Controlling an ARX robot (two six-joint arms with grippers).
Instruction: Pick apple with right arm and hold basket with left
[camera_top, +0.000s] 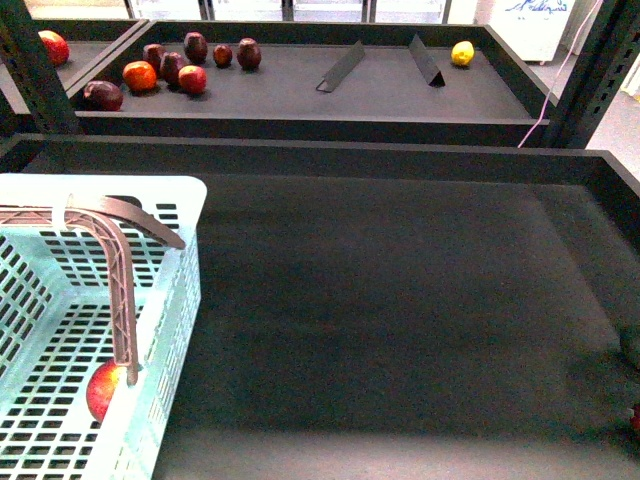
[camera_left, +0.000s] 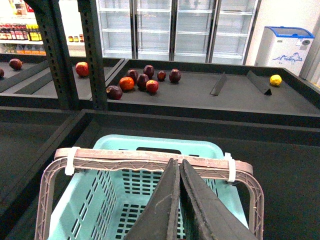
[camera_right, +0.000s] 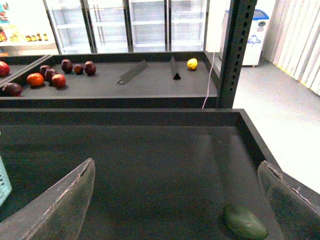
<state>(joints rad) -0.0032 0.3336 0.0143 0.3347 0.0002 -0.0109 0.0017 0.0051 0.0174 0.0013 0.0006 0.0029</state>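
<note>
Front view shows the apple (camera_top: 103, 388) lying on the slotted floor of the turquoise basket (camera_top: 170, 330), partly hidden behind 1 of its 2 brown handles (camera_top: 120, 300). Above those handles, the left gripper (camera_left: 179, 200) has its 2 fingers pressed together with nothing between them. Right of the basket, the right gripper (camera_right: 175, 200) hangs spread wide over the dark shelf (camera_right: 165, 155), near a green fruit (camera_right: 245, 222). Beyond the basket, the back shelf carries dark-red fruits (camera_top: 190, 60) and a lemon (camera_top: 462, 53).

Red apple (camera_top: 104, 389) inside turquoise basket (camera_top: 172, 300)
</note>
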